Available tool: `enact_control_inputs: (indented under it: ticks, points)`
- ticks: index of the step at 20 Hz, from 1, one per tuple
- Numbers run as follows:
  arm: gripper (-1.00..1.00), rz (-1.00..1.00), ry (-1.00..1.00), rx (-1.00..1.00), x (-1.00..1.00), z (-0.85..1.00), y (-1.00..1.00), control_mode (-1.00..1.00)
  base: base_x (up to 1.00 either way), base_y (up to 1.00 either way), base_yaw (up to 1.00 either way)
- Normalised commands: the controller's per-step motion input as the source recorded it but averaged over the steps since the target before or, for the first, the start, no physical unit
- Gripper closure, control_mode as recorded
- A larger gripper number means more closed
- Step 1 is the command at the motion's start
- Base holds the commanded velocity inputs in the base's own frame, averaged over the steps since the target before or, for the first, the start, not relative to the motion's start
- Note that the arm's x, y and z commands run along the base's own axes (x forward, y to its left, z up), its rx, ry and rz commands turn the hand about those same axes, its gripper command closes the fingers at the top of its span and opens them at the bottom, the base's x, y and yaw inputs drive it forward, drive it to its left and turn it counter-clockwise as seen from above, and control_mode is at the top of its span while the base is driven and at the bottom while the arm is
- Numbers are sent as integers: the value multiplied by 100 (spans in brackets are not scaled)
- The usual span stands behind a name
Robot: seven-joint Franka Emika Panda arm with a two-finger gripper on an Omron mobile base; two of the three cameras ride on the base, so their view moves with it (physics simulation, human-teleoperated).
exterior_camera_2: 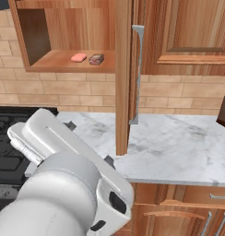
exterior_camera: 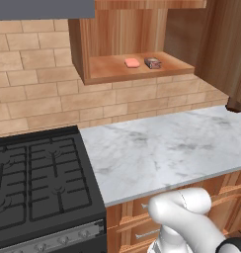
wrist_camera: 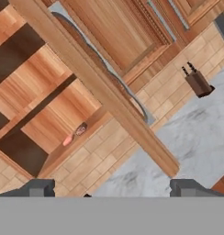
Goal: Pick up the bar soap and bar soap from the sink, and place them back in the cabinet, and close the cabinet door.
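Left base view: salmon-pink bar soap (exterior_camera: 132, 63) sits on the bottom shelf of the wall cabinet (exterior_camera: 83, 54), w/ a second small bar (exterior_camera: 152, 63) just beside it to the right; that one reads dark/brownish here, can't confirm orange, but going by position it's prob the other soap. Sink isn't in frame, so can't check it directly. Right base view has the same pair on the shelf, pink soap (exterior_camera_2: 79, 57) next to the darker one (exterior_camera_2: 96, 59). Cabinet door (exterior_camera_2: 124, 78) stands wide open, edge-on to that cam, grey handle facing right. Gripper (wrist_camera: 112, 188) in hand view: fingertips well apart, nothing between them, pointed toward door + marble counter (exterior_camera: 162, 148). Judgement: both placements look done; only door closing left, not started.
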Motion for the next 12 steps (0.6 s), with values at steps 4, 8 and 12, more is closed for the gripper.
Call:
enact_control_inputs:
  ticks: [4,8,12]
  points:
    - [-100,0,-4,1,33,-12,-35,-100,0,0,0]
    - [-100,0,-1,4,18,-1,-36,-100,0,0,0]
    - [-100,0,0,4,22,-3,-34,-100,0,0,0]
